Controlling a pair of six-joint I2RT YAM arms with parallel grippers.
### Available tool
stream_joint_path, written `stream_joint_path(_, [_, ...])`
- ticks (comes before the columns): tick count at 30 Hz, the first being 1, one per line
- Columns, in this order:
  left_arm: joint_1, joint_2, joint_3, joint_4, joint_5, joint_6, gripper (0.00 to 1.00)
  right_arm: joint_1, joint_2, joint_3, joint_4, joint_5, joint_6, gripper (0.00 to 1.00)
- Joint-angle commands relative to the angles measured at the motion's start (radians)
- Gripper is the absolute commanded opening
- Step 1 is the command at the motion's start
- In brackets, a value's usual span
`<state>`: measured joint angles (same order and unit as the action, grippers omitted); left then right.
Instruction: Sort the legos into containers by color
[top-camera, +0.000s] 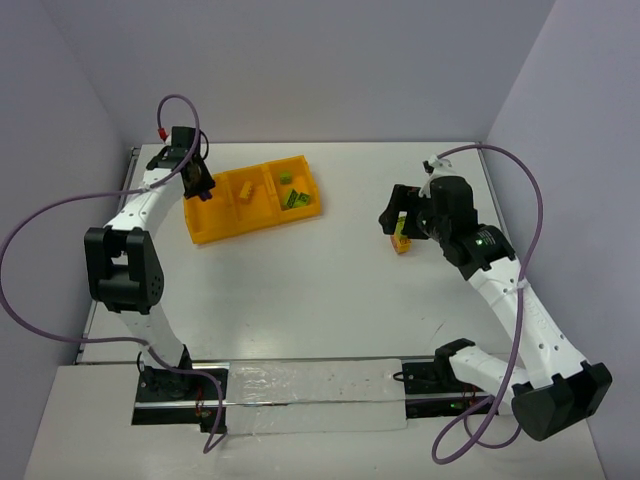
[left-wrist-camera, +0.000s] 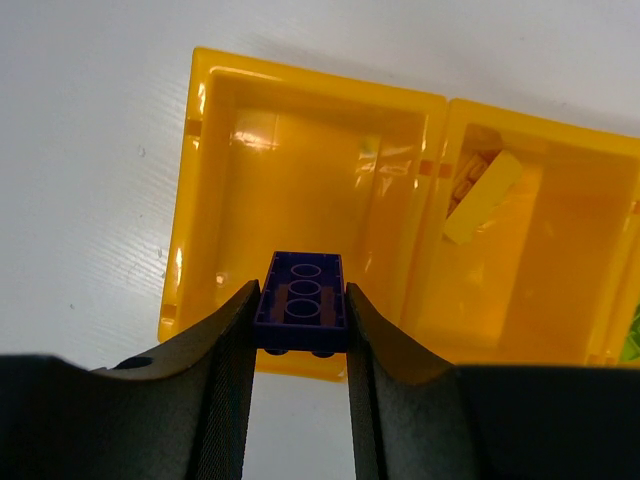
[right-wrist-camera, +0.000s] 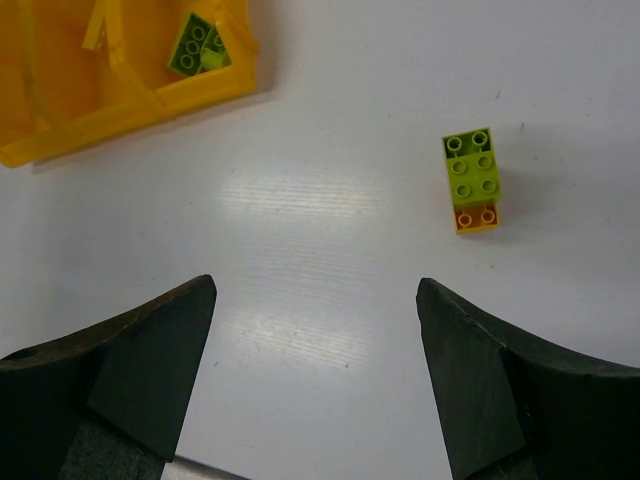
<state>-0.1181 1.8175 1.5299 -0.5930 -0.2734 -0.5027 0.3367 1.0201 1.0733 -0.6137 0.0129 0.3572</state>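
Clamping a dark purple brick (left-wrist-camera: 303, 285), left gripper (left-wrist-camera: 301, 310) narrowed onto its sides, over the end compartment of the orange-yellow tray (top-camera: 205, 228) at eleven o'clock, yellow brick (left-wrist-camera: 483, 197) in the middle section, right gripper (right-wrist-camera: 315, 288) spread wide, holding nothing, near the green-on-orange stack (right-wrist-camera: 472, 180) at three o'clock

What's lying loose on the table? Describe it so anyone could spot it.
From the orange-yellow tray at the far left, scan right across the white table to the right arm's open end effector. Beside it sits a small stack, lime green bricks on an orange one, the only legos on the table itself.
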Motion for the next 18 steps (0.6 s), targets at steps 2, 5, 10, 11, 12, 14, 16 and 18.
stream_joint_path(2, [0.000,-0.001,-0.014,0.032,-0.027,-0.023,0.49,-0.013,0.029,0.033,-0.023,0.108,0.026,0.89])
stream_joint_path(5, [0.000,-0.012,0.002,0.023,-0.023,-0.022,0.69,-0.017,0.055,0.045,-0.036,0.143,0.026,0.89])
stream_joint_path(10, [-0.017,-0.066,0.067,-0.020,-0.004,-0.005,0.78,-0.021,0.098,0.059,-0.063,0.210,0.020,0.89])
stream_joint_path(11, [-0.030,-0.087,0.082,-0.024,0.000,0.004,0.83,-0.022,0.105,0.058,-0.063,0.223,0.018,0.89])
stream_joint_path(12, [-0.042,-0.108,0.096,-0.028,0.004,0.013,0.88,-0.022,0.112,0.057,-0.063,0.236,0.016,0.89])
stream_joint_path(14, [-0.080,-0.158,0.096,-0.016,0.005,0.027,0.88,-0.025,0.149,0.058,-0.061,0.249,0.012,0.89])
stream_joint_path(16, [-0.110,-0.203,0.081,0.014,0.016,0.034,0.93,-0.025,0.175,0.063,-0.060,0.262,0.013,0.89])
stream_joint_path(18, [-0.132,-0.248,0.068,0.049,0.073,0.041,0.99,-0.029,0.207,0.063,-0.052,0.262,0.011,0.90])
